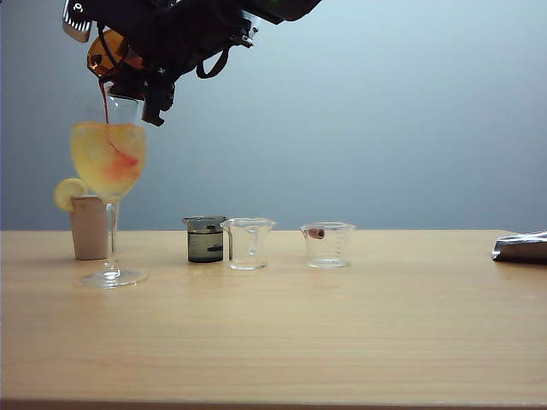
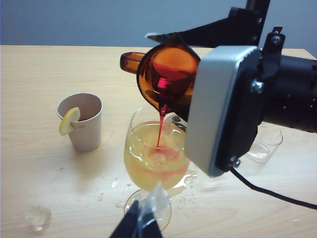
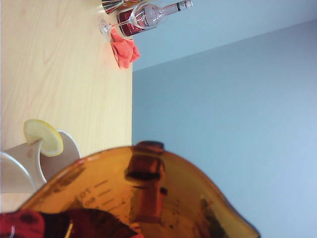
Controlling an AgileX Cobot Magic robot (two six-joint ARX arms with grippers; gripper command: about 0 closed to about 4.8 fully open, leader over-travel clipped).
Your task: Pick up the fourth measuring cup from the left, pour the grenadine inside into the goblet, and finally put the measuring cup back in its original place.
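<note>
My right gripper (image 1: 120,60) reaches across to the upper left and is shut on the fourth measuring cup (image 1: 107,53), a small amber beaker tipped over the goblet (image 1: 108,162). A thin stream of grenadine (image 1: 104,101) falls from the lip into the goblet's pale yellow drink and spreads as a red cloud. The left wrist view shows the tilted cup (image 2: 168,74), the red stream (image 2: 161,126) and the goblet (image 2: 148,163). High above the table, my left gripper (image 2: 141,223) has its dark fingers together. The cup (image 3: 148,198) fills the lower part of the right wrist view.
A beige cup with a lemon slice (image 1: 89,224) stands just left of the goblet. A dark grey cup (image 1: 205,239) and two clear cups (image 1: 248,243) (image 1: 328,245) stand in a row to the right. A silver object (image 1: 521,248) lies at the right edge. Droplets and an ice piece (image 2: 38,216) lie on the table.
</note>
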